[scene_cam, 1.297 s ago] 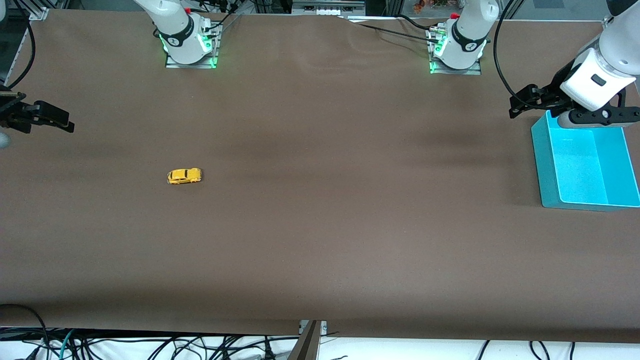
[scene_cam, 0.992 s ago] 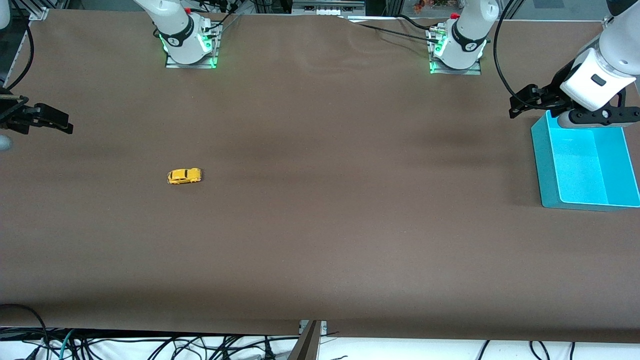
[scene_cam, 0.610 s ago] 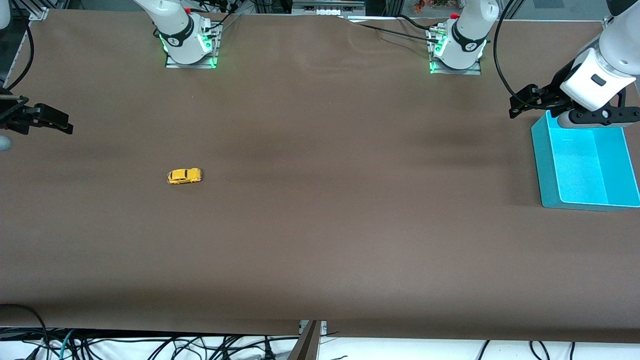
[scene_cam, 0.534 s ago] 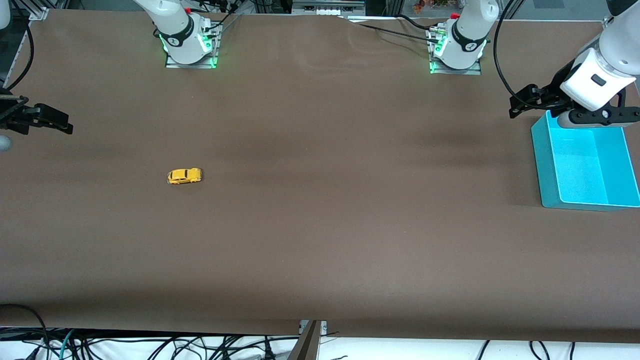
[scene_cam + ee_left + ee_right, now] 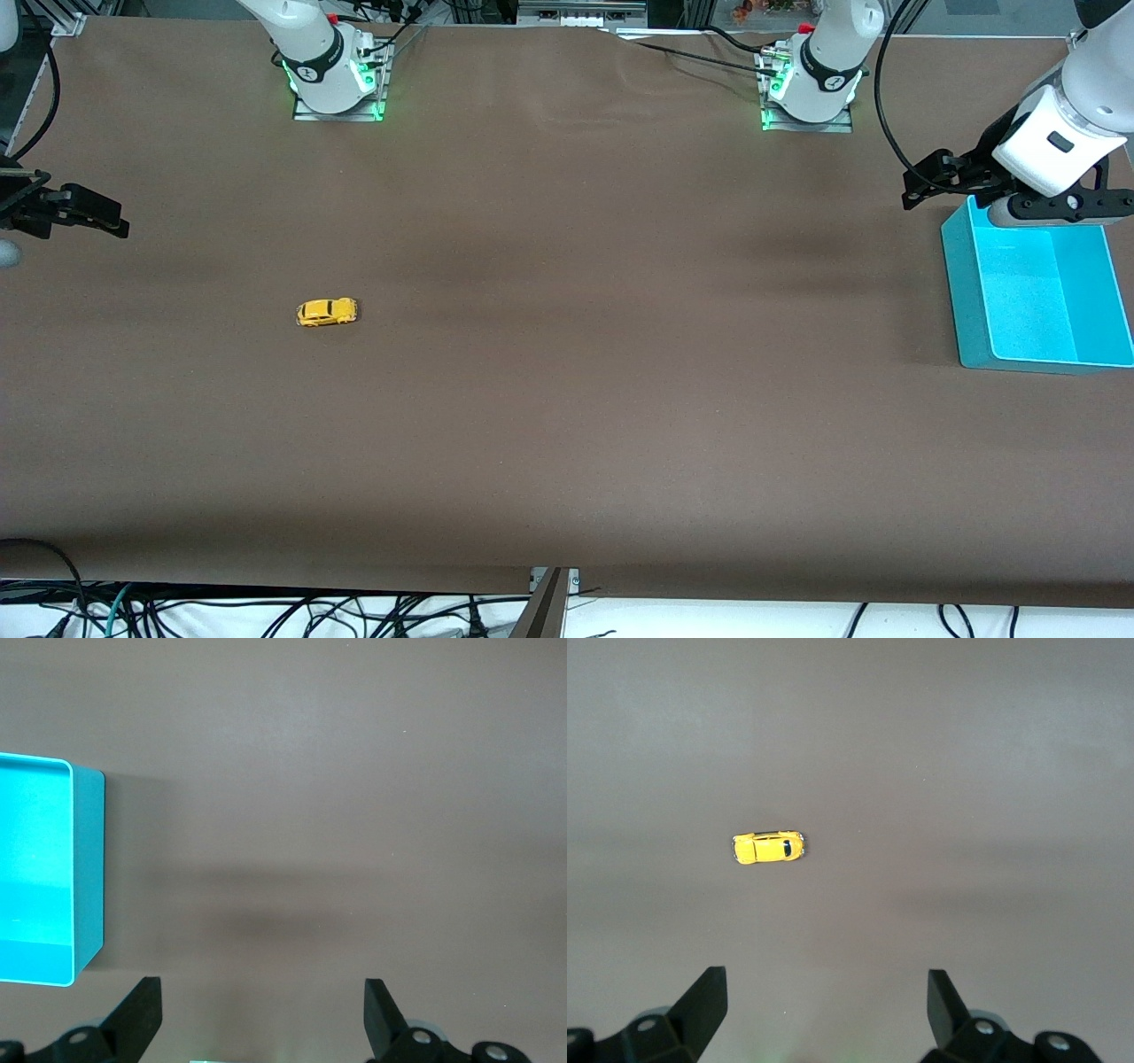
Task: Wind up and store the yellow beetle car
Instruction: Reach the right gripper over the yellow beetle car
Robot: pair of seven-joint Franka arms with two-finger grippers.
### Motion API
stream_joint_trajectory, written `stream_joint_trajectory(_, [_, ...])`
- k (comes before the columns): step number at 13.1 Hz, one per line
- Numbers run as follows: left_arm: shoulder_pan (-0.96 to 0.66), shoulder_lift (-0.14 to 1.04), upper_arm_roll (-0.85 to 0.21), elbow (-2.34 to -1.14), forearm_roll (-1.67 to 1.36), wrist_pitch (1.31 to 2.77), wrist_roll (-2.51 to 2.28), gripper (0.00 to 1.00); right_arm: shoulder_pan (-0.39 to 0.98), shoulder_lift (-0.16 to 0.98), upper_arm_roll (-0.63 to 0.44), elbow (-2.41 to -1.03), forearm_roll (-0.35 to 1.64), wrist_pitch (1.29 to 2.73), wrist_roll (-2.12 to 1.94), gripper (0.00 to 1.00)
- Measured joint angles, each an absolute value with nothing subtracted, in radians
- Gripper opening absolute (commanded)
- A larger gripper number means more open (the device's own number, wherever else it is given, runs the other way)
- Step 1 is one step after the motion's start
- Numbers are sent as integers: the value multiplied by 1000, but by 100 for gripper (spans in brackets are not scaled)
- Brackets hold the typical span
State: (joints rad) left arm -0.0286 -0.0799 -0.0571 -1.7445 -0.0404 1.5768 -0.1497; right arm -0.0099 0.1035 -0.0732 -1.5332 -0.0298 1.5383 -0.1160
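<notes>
Both hands are wide open and hold nothing. Right hand (image 5: 89,213) hangs at the left edge of the front view, above the bare brown desk (image 5: 567,399) at the right arm's end; in the right wrist view its two dark fingers (image 5: 700,1005) stand well apart at the bottom of the frame, with only desk between them. Left hand (image 5: 926,182) hangs at the upper right of the front view, over the desk just beside the corner of a turquoise bin (image 5: 961,292); in the left wrist view its fingers (image 5: 137,1019) are likewise spread wide at the bottom edge, and the bin (image 5: 89,877) shows at the left of that frame, with nothing visible inside it.

The yellow beetle car (image 5: 327,312) sits on its wheels on the desk in the left-centre of the front view, lying lengthwise across the frame. It is well apart from both hands, and nearer to the front camera than the right hand's spot over the desk. In the right wrist view the car (image 5: 769,848) appears left of centre, in the middle height of the frame, clear of the fingers. The bin rests at the left arm's end of the desk, far from the car.
</notes>
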Motion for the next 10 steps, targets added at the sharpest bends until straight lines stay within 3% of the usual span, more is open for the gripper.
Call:
stream_joint_trajectory(6, [-29,-80,-57,-1745,-40,1577,-150,100,6,110,-66,-1533,-29,1539,-116,100])
stream_joint_trajectory(10, [-29,-80,-57,-1744,-40,1577,-150,100,145,127,-59,-1534,-29,1543,-105,100])
